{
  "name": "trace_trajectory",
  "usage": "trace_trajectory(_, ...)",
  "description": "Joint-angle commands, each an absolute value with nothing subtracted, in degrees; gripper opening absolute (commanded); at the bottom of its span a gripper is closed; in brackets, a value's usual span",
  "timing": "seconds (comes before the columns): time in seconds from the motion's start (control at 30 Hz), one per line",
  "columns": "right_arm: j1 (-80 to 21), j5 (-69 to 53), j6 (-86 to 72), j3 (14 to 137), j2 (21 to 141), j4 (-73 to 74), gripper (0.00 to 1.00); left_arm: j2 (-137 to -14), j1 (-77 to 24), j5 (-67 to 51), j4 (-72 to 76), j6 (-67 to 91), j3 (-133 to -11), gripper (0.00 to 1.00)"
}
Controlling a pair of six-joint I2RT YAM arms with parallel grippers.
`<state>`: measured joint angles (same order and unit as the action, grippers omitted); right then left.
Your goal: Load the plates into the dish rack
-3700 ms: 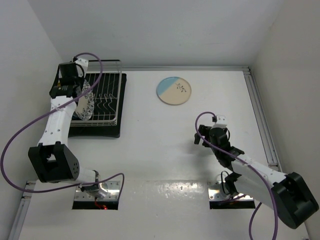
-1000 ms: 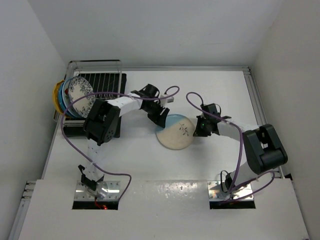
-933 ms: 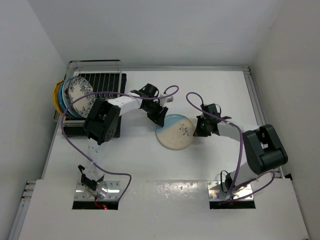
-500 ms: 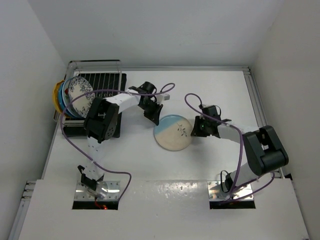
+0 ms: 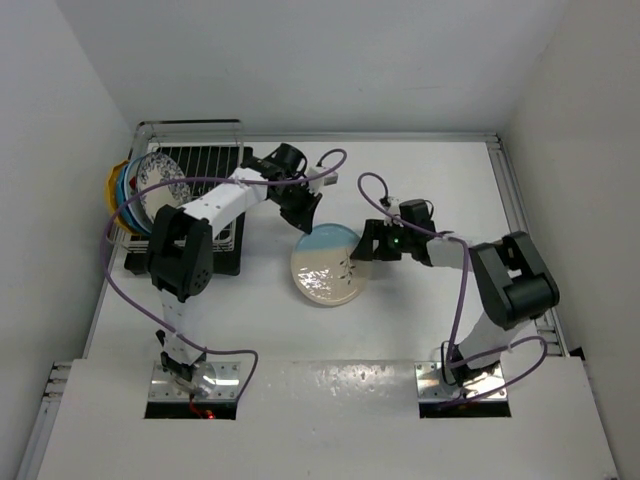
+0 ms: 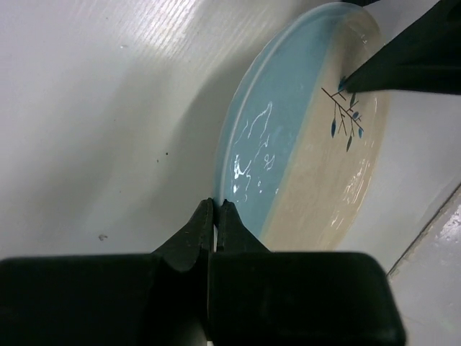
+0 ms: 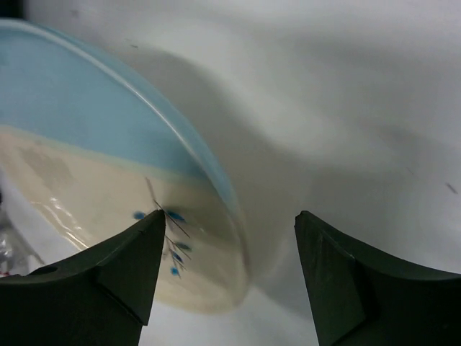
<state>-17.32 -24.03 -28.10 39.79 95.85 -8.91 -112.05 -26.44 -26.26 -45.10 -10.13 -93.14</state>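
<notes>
A white table [image 5: 420, 330] fills the floor of a white-walled booth, with metal rails along its edges. At the upper left of the top view, a silver-white wire dish rack [image 5: 205, 165] sits on a black tray [image 5: 228, 263]. A white plate with blue floral pattern [image 5: 155, 185] stands at the rack's left end.

The left arm stretches from the lower left up and across to the right. Its left gripper [image 5: 303, 220] is at the upper edge of the blue-and-cream round ceramic plate with a sprig [image 5: 327, 265], which is held up over the middle of the table. In the left wrist view its fingers [image 6: 189, 234] pinch the plate's blue rim, nearly closed.

The right arm bends in from the lower right. Its right gripper [image 5: 366, 250] is at the plate's right edge, fingers [image 7: 108, 267] spread wide and gripping nothing.
</notes>
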Motion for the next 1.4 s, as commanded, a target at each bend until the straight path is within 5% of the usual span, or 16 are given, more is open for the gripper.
trace_trajectory(0.0, -18.7, -36.7, -30.6, 43.1, 99.0, -24.5, 0.72, -108.9, -26.5, -31.2, -46.1, -11.6, -94.0, 0.0)
trace_trajectory(0.13, -20.5, -46.8, -36.0, 44.0, 103.4, -33.5, 0.67, -108.9, -26.5, -31.9, -46.1, -12.8, -92.9, 0.0)
trace_trajectory(0.3, -18.3, -49.2, -40.5, 41.5, 107.4, -40.2, 0.17, -108.9, -26.0, -33.1, -46.1, -14.0, -91.7, 0.0)
trace_trajectory(0.4, -16.5, -53.1, -44.2, 38.5, 106.9, -50.3, 0.0, -108.9, -25.4, -36.7, -46.1, -17.8, -90.3, 0.0)
trace_trajectory(0.43, -16.3, -55.1, -44.4, 38.1, 106.5, -51.8, 0.0, -109.4, -24.9, -37.9, -46.1, -21.0, -90.3, 0.0)
trace_trajectory(0.57, -14.7, -59.5, -42.2, 39.5, 104.3, -56.4, 0.0, -112.4, -23.8, -41.1, -47.5, -28.0, -91.4, 0.51)
trace_trajectory(0.83, -12.9, -66.8, -39.5, 47.8, 102.2, -54.4, 0.0, -123.0, -23.3, -48.0, -53.0, -34.4, -102.4, 0.65)
trace_trajectory(0.9, -12.3, -67.8, -39.8, 48.9, 101.3, -54.2, 0.0, -123.7, -23.3, -49.8, -53.7, -35.5, -103.0, 0.57)
trace_trajectory(1.03, -11.1, -65.7, -39.3, 49.8, 101.0, -51.2, 0.0, -121.5, -22.8, -50.5, -55.0, -35.9, -103.5, 0.01)
trace_trajectory(1.07, -10.8, -63.8, -38.1, 50.0, 101.0, -48.6, 0.0, -120.2, -22.2, -49.8, -55.0, -34.8, -103.5, 0.0)
trace_trajectory(1.1, -10.5, -62.9, -36.1, 50.0, 99.9, -44.9, 0.03, -119.4, -22.2, -49.2, -55.0, -34.1, -103.5, 0.0)
trace_trajectory(1.2, -10.2, -51.1, -27.0, 50.0, 97.8, -31.5, 0.39, -116.4, -21.0, -46.9, -55.0, -28.1, -105.5, 0.0)
trace_trajectory(1.23, -10.3, -48.5, -25.4, 50.2, 96.3, -29.1, 0.59, -115.7, -20.3, -43.7, -54.4, -25.8, -106.8, 0.0)
trace_trajectory(1.37, -10.4, -30.7, -19.4, 50.2, 90.8, -19.6, 0.82, -111.9, -19.0, -32.0, -54.4, -16.4, -114.9, 0.0)
